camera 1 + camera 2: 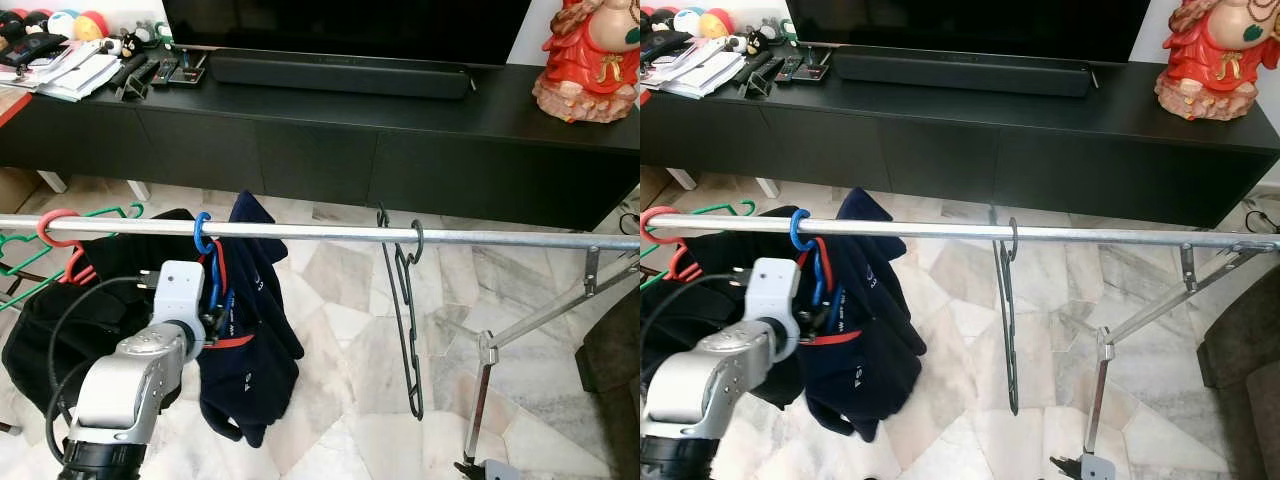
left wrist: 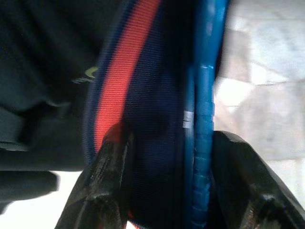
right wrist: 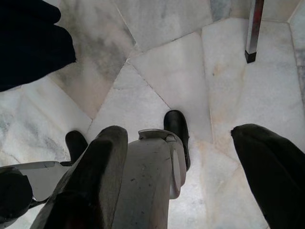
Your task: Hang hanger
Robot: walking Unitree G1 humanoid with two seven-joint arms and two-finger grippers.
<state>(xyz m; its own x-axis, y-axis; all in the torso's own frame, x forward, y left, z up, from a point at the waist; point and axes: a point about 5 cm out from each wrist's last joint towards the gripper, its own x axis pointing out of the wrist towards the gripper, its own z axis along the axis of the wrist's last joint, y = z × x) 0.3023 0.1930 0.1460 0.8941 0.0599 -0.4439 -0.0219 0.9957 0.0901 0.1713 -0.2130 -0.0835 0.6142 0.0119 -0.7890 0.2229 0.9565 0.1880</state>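
The blue hanger (image 1: 204, 240), draped with a soft navy garment (image 1: 250, 320), hooks over the rail (image 1: 320, 232). Just below the rail, the left gripper (image 2: 167, 181) is open around its stiff, slick neck plus collar fabric, likely light but swing-prone. The right gripper (image 3: 181, 157) hangs released.

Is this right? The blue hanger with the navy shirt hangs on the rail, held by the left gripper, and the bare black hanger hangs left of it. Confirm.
Not quite: in the left eye view the black hanger hangs right of the blue hanger. The navy shirt and the rail are as stated, but the left gripper is open around the blue hanger, not holding it.
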